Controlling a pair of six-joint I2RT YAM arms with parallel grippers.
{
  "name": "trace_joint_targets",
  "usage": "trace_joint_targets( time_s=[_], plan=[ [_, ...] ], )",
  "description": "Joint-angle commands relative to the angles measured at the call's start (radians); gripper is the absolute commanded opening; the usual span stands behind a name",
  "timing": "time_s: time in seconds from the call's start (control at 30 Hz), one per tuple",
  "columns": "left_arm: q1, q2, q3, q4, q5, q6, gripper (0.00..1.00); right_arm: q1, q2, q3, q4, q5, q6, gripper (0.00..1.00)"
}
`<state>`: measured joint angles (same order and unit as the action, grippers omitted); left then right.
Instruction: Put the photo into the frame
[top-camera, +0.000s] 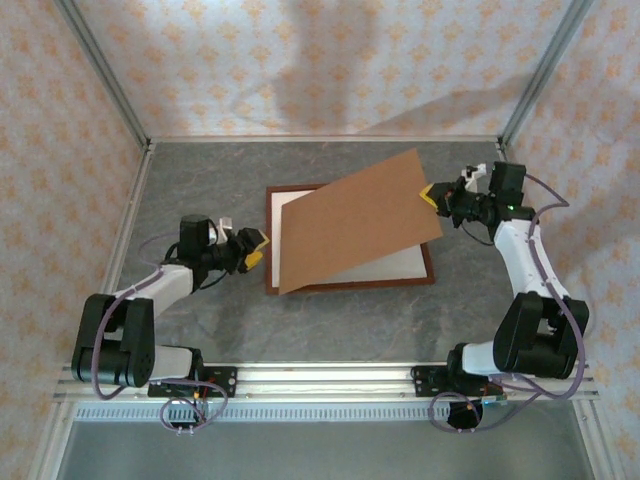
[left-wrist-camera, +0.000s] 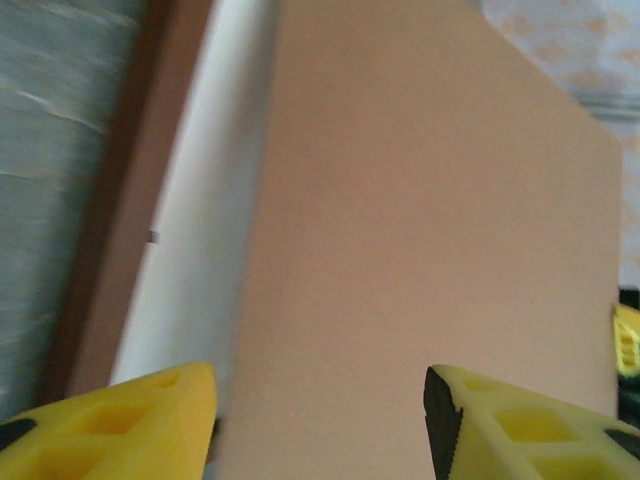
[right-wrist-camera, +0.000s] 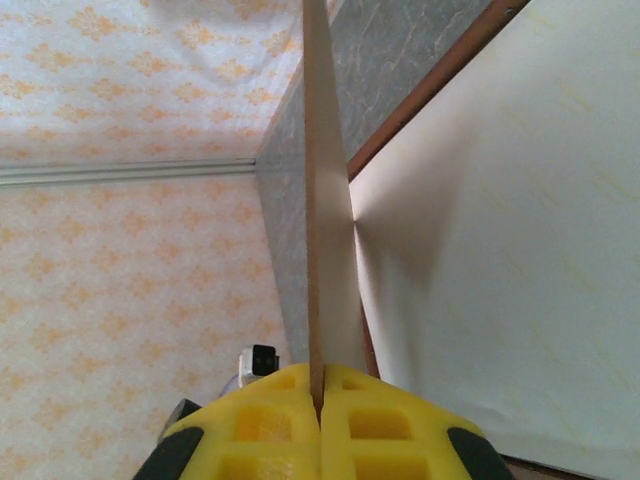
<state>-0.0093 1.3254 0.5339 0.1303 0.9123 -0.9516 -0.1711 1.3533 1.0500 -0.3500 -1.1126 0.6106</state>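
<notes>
Matt brown board (top-camera: 355, 220), dark wooden frame (top-camera: 360, 286)

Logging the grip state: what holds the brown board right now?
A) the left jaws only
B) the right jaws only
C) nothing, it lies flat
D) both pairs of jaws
B: the right gripper is shut on the edge of the brown board, holding it tilted over the frame, while the left gripper stands open.
</notes>
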Motion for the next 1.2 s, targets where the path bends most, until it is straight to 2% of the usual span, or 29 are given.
trace_joint_targets(
  time_s=[0.0,0.17,0.33,0.6,0.77,1.17],
  plan=[
    [0.025,-0.066,0.068,-0.241,-0.141,0.171,0.58,-0.003,-0.051,0.002,-0.062,-0.007,-0.044,0.00],
    [0.029,-0.108,0.111,-0.347,-0.217,0.256,0.59,0.005,-0.038,0.001,-0.026,-0.017,-0.064,0.00],
    [0.029,-0.096,0.106,-0.320,-0.198,0.242,0.59,0.014,-0.036,-0.042,0.170,-0.004,0.006,0.00],
    [0.029,-0.082,0.105,-0.302,-0.177,0.237,0.59,0.037,0.009,-0.061,0.302,-0.017,-0.009,0.00],
    [0.029,-0.067,0.100,-0.290,-0.182,0.230,0.59,0.038,0.034,-0.115,0.451,-0.018,0.045,0.00],
    [0.022,-0.041,0.080,-0.226,-0.203,0.180,0.59,0.067,0.125,-0.141,0.418,0.003,-0.066,0.00]
  ],
)
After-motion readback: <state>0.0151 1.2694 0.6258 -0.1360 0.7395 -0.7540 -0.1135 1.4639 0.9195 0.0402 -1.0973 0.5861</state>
